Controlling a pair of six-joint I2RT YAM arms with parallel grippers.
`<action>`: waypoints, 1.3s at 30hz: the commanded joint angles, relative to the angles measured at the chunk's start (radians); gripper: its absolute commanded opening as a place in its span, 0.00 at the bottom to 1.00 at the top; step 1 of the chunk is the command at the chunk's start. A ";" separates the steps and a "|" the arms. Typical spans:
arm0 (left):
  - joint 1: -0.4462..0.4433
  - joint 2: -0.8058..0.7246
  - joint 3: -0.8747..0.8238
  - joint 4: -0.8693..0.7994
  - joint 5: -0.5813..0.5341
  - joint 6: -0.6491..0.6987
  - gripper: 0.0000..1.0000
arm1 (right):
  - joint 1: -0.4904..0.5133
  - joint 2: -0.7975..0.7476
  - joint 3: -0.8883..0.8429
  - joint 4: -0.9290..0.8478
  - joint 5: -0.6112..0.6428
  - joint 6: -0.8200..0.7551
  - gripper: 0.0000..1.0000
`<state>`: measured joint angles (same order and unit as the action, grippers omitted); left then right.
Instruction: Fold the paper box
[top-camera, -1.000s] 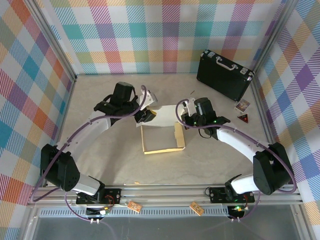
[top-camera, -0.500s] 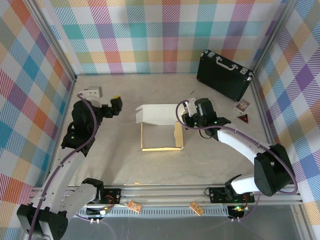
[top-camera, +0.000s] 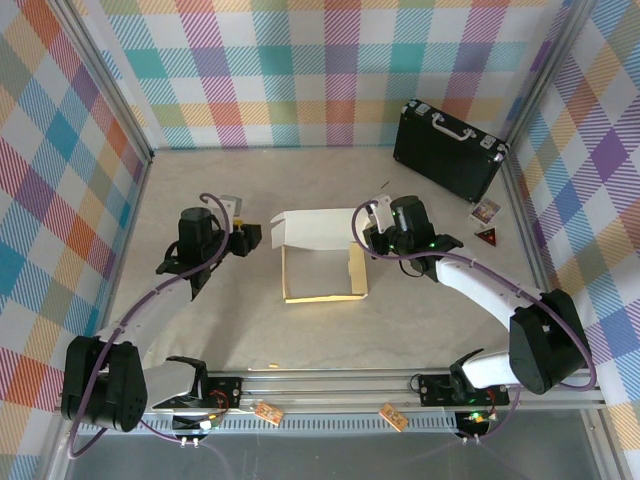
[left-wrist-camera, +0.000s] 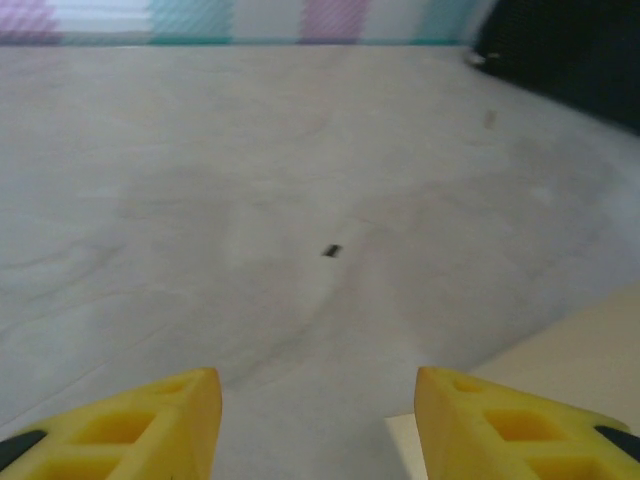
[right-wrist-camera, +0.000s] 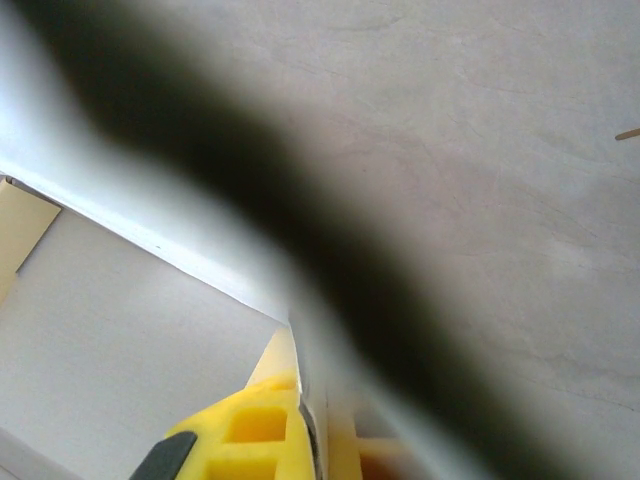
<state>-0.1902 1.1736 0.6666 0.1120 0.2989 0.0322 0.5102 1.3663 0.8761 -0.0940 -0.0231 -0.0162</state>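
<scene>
The paper box (top-camera: 322, 262) lay open near the middle of the surface (top-camera: 200, 330), a little closer to the far edge than to the near one. Its shallow tray faced up, with thin tan-brown walls on the left, near and right sides. A white panel (top-camera: 318, 230) rose from its far side; I could not tell if this panel stood upright or leaned back.

The right fingers (top-camera: 372, 232) were at the far right corner of the box. In the right wrist view one yellow finger (right-wrist-camera: 250, 430) was clenched against a thin white edge of the cardboard (right-wrist-camera: 120, 330), so they were grasping the box wall there. A dark blurred band (right-wrist-camera: 250, 170) crossed this view in front of the surface.

The left fingers (top-camera: 250, 238) were just beside the far left corner of the box and did not touch it. In the left wrist view the two yellow fingers (left-wrist-camera: 150, 420) stood released and well apart, with bare surface between them, and a pale corner of the box (left-wrist-camera: 590, 340) showed at the lower right. A small dark speck (left-wrist-camera: 331, 250) lay on the surface ahead of them.

A black briefcase (top-camera: 447, 150) stood at the far right corner, well apart from the box. Two small cards (top-camera: 485, 211) lay near the right edge.
</scene>
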 joint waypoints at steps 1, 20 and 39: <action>-0.038 -0.018 -0.012 0.063 0.129 0.065 0.52 | -0.007 0.013 0.014 0.015 -0.032 -0.001 0.02; -0.175 -0.030 -0.106 0.176 0.097 0.071 0.44 | -0.007 0.074 0.094 -0.058 -0.151 0.202 0.01; -0.214 -0.017 -0.227 0.328 0.052 0.021 0.44 | 0.081 0.024 0.035 -0.043 -0.087 0.360 0.04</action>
<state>-0.3729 1.1507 0.4664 0.4206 0.3332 0.0635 0.5488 1.4246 0.9253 -0.1741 -0.0380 0.2863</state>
